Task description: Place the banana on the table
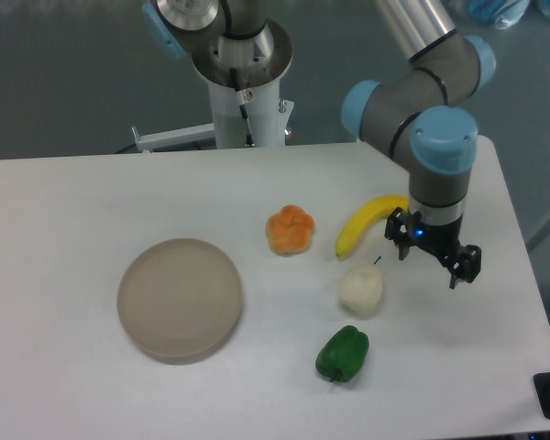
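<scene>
White worktop (92,192) carries one banana (367,223), one plate (180,299), three other fruits; end effector (434,257) seemingly released, empty.

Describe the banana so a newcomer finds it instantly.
On the white table, look right of the round beige plate, past the lobed orange fruit. The long, curved, bright yellow banana lies there, above the pale round fruit; it is the only elongated item.

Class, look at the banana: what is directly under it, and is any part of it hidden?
The banana lies straight on the bare white table, nothing between. Its right end disappears behind the gripper, so that tip cannot be seen.
</scene>
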Motion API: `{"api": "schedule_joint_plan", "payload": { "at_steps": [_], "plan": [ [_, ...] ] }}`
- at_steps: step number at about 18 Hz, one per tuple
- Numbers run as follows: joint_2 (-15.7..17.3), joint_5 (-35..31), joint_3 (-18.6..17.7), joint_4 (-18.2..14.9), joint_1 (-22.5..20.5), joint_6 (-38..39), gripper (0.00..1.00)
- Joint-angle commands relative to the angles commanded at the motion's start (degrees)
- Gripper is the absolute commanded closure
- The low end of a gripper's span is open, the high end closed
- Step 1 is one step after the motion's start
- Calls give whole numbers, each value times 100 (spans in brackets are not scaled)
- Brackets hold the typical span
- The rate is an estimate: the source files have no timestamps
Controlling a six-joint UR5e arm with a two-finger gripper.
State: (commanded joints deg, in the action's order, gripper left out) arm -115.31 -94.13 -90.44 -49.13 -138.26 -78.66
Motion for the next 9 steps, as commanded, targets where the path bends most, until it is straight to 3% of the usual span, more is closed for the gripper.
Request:
{"api": "schedule_joint_plan", "payload": {
  "at_steps": [9],
  "plan": [
    [62,9,105,0,203,9,0]
  ]
}}
